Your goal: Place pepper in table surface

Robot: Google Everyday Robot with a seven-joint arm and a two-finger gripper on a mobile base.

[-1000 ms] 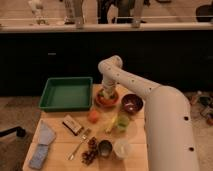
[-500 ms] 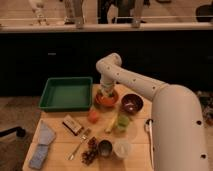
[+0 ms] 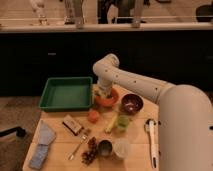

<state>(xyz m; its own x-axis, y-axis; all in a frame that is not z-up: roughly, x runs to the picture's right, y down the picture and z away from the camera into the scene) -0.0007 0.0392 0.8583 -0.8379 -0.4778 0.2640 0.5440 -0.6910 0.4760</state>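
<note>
The single camera view looks down from above the robot's shoulder, facing forward over the arm (image 3: 150, 87) and table surface (image 3: 135, 160) toward the dark counter (image 3: 50, 55), at medium range.

Dim room behind the work area

Dark cabinet fronts (image 3: 50, 60) span the middle of the frame beneath a pale counter edge (image 3: 105, 26); brownish floor (image 3: 12, 115) shows at lower left.
</note>
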